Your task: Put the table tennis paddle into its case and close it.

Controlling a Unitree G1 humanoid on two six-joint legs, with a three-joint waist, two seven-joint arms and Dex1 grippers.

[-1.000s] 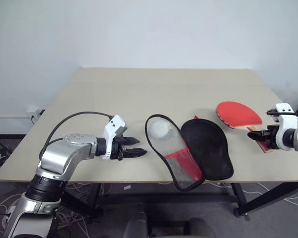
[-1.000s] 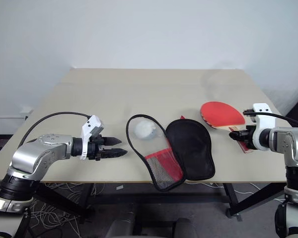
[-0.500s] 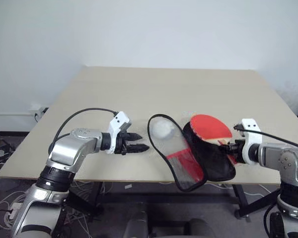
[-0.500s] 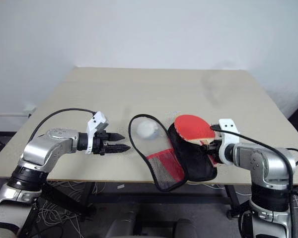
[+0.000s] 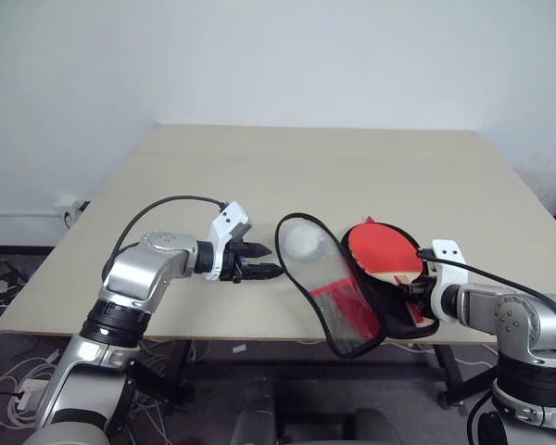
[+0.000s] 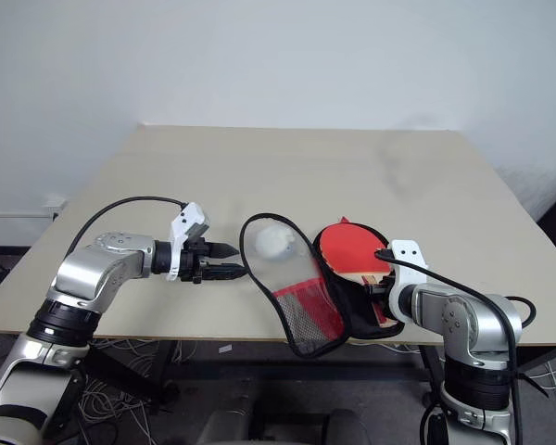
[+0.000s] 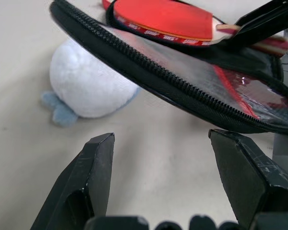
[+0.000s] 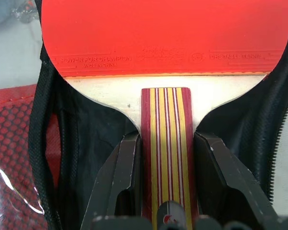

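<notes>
The table tennis paddle (image 5: 382, 252) has a red blade and a striped wooden handle (image 8: 165, 139). My right gripper (image 5: 413, 289) is shut on that handle and holds the blade low over the black lining (image 8: 93, 134) of its case. The case (image 5: 332, 301) lies unzipped on the table, its clear and red flap spread toward my left gripper. My left gripper (image 5: 271, 271) stands open just short of the flap's zip rim (image 7: 182, 91), holding nothing.
A small white plush ball (image 5: 303, 243) with pale blue feet lies under the far end of the flap, close to my left fingers (image 7: 93, 167). The tan table (image 5: 259, 176) stretches away behind. The case overhangs the table's near edge slightly.
My right gripper has carried the paddle from the table's right side leftward and down, over the black half of the case. My left gripper has stayed open beside the flap.
</notes>
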